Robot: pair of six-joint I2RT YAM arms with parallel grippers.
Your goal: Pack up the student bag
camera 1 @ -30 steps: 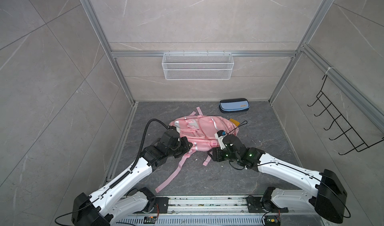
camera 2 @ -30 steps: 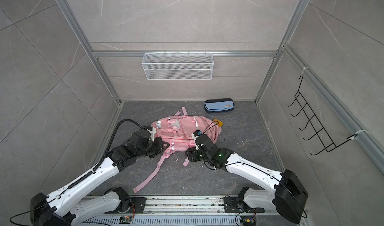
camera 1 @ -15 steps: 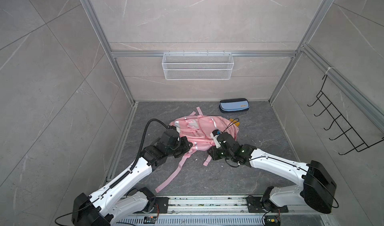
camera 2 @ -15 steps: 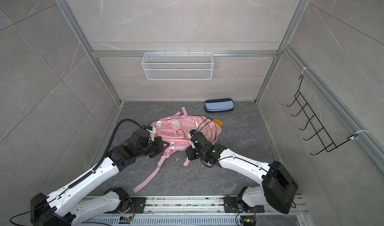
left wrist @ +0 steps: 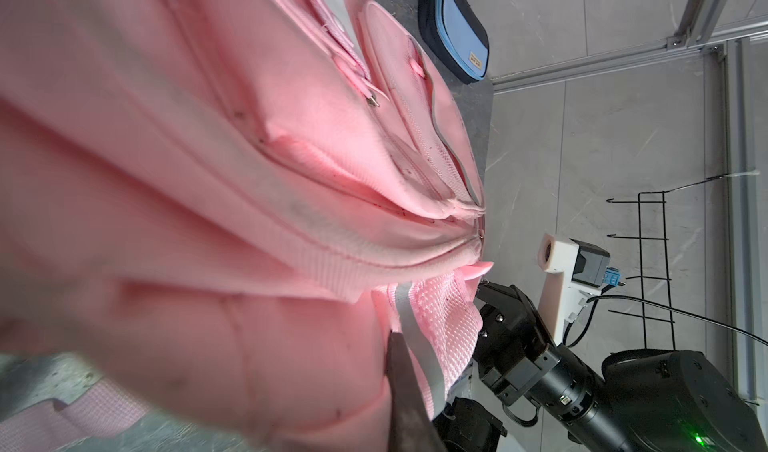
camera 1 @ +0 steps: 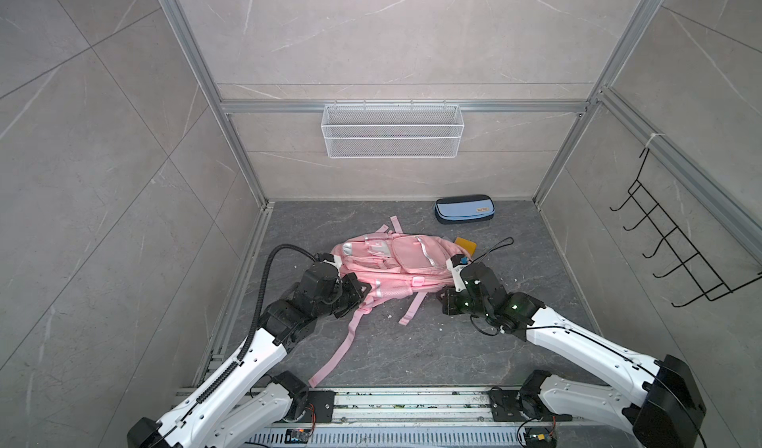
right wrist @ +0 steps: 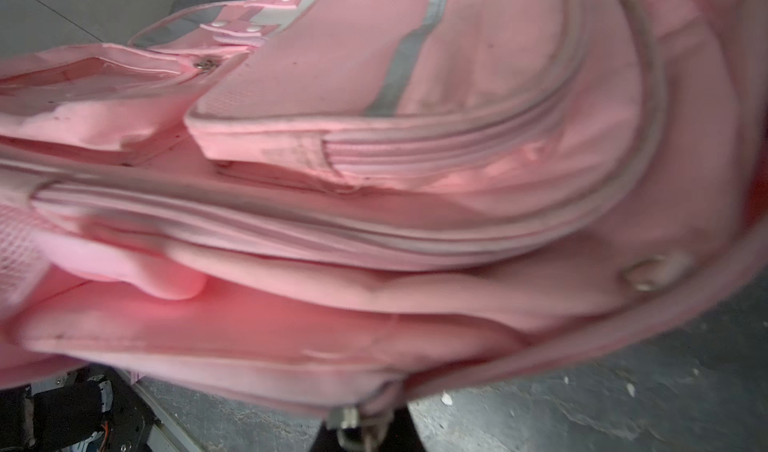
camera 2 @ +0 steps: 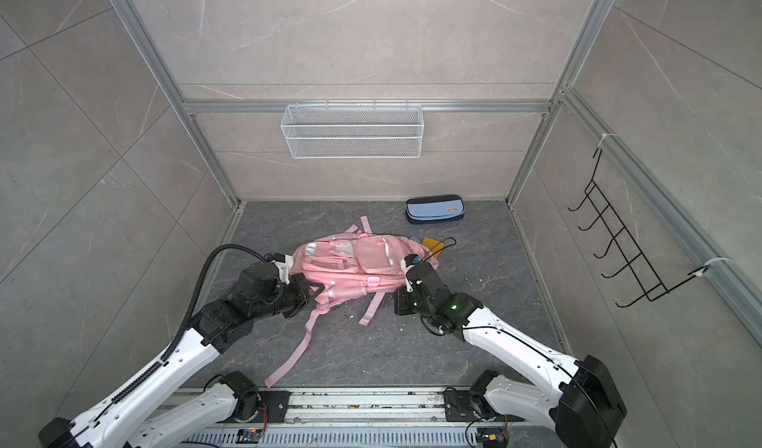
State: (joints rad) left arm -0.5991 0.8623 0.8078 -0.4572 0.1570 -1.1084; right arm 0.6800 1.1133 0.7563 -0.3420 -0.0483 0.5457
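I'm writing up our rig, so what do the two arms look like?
Both have white links and black joints. The left arm carries a ribbed black hose; the right arm shows a green light. A white camera mount sits on each wrist.

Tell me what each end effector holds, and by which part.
Both hold the student bag: the left end effector grips its side near a reflective stripe, the right end effector apparently a metal zipper pull.

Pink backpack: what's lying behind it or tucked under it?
Behind the backpack, apart from it, lies a blue pencil case. A yellow-orange flat thing pokes out at its far edge, partly covered; what it is, and anything else beneath, is hidden.
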